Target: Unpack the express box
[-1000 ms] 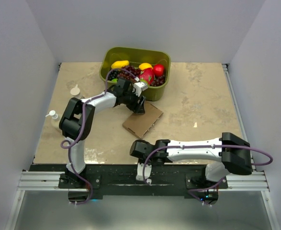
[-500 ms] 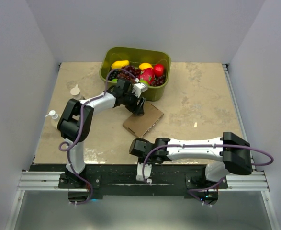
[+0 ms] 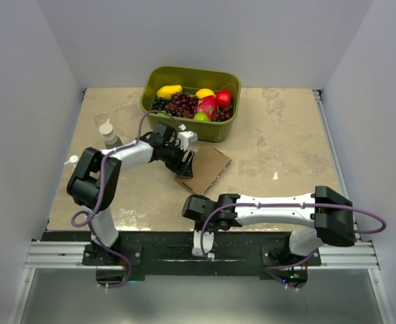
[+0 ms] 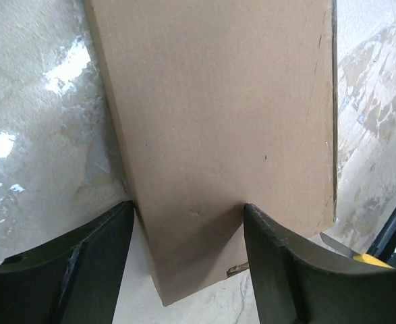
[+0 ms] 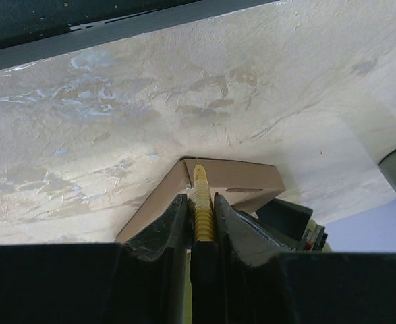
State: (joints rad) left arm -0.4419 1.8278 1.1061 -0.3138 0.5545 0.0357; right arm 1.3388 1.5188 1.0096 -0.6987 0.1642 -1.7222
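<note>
The express box point(image 3: 209, 167) is a flat brown cardboard mailer lying closed on the table centre. My left gripper point(image 3: 184, 160) is open at its left corner. In the left wrist view the box point(image 4: 218, 121) fills the frame and its near corner lies between the two black fingers point(image 4: 83, 263) of the left gripper point(image 4: 187, 229). My right gripper point(image 3: 195, 208) is near the box's front corner, shut on a yellow ribbed knife handle point(image 5: 200, 183). In the right wrist view the gripper point(image 5: 199, 200) points at the box's edge point(image 5: 241, 181). A blade tip with a yellow part point(image 4: 359, 255) shows in the left wrist view.
An olive-green tub point(image 3: 158, 75) of fruit stands at the back, just beyond the box. A small bottle point(image 3: 108, 135) and a pump bottle point(image 3: 71, 160) stand at the left. A small white scrap point(image 3: 274, 176) lies to the right. The black base rail point(image 3: 184, 246) runs along the near edge.
My left arm has swung left and nearer, moving its gripper from the box's far corner, by the tub, to its left corner. The right arm has barely moved.
</note>
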